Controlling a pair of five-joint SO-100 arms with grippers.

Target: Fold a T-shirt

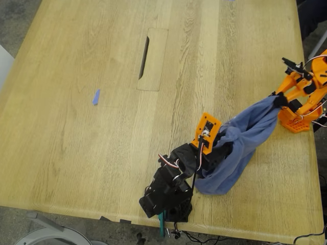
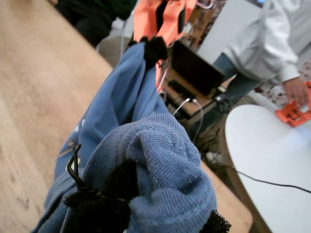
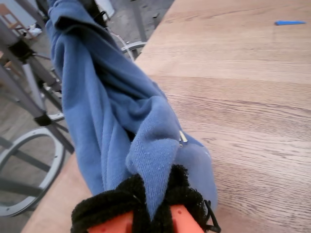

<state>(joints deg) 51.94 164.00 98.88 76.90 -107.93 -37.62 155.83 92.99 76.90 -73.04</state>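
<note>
Both grippers have a grip on the T-shirt point(image 1: 240, 140) right now, and it's bunched into a rope-like twist strung between them, lifted off the table point(image 1: 76, 153) over most of its length. My first gripper point(image 1: 220, 137) is the one on the black arm with the orange plate; its jaws are closed on a fat wad of the shirt, and in its own wrist view the cloth point(image 2: 155, 160) bulges right over the black padded fingertips point(image 2: 119, 187). From there the fabric runs away to the orange arm, where my second gripper point(image 1: 278, 99) is pinched shut on the other end. In the second wrist view a narrow fold of shirt point(image 3: 146, 155) is squeezed between its fuzzy black pads point(image 3: 121, 199).

Below my first gripper a loose pouch of fabric sags down and rests on the tabletop, near the table's edge. The shirt is slate blue, soft knit cotton, with visible ribbing and a stitched hem up close. A bit of white print shows on the stretch ahead of my first gripper, too blurry to read.

The table is pale oak-style wood with long grain lines and a rectangular cable slot point(image 1: 152, 58). A small blue tape strip point(image 1: 96, 97) lies well away from both grippers. Beyond my second gripper, off the table, a person in a white sleeve point(image 2: 272, 43) stands by a round white surface point(image 2: 272, 160).
</note>
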